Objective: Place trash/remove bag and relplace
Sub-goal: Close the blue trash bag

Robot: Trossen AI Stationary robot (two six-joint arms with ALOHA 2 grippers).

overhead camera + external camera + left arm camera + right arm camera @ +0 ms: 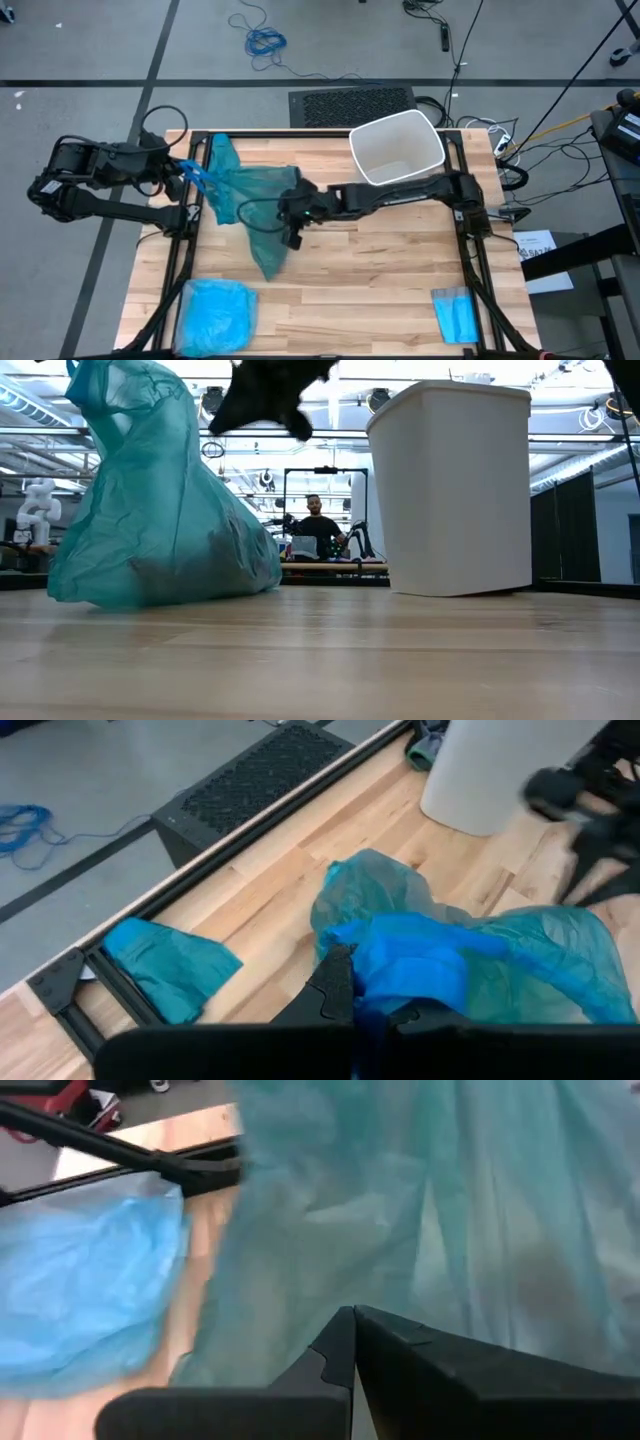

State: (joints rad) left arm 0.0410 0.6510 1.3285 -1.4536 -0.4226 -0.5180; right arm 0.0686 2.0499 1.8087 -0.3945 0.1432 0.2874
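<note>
Clamped shut on the bag (240,190) — left gripper (192,172), at the table's left edge, pinching the bag's bright blue drawstring. Right there at the left fingers (335,990), a knot of brighter blue film, then the teal sheet billowing away from them across the wood. Clamped shut too — right gripper (292,212), out over the middle of the table (380,290), pressed against the far side of the same bag; whether plastic is actually caught between its fingers (345,1340) cannot be told, since they show only as a closed dark wedge with teal film close in front.

Between the two grippers: thin, translucent teal-green liner, crinkled, darker at the folds, pulled up at the left end and sagging to a rounded heap on the boards, with a narrow tail trailing toward the table's near edge. From table height, dark shapes faintly visible through its lower part; what they are cannot be told.

Beyond the right gripper, along its arm: white bin (397,148), upright, liner-free. Farther off, paler sky-blue plastic bag (215,315) at the near left corner and small folded blue sheet (456,315) at the near right. No readable writing anywhere.
</note>
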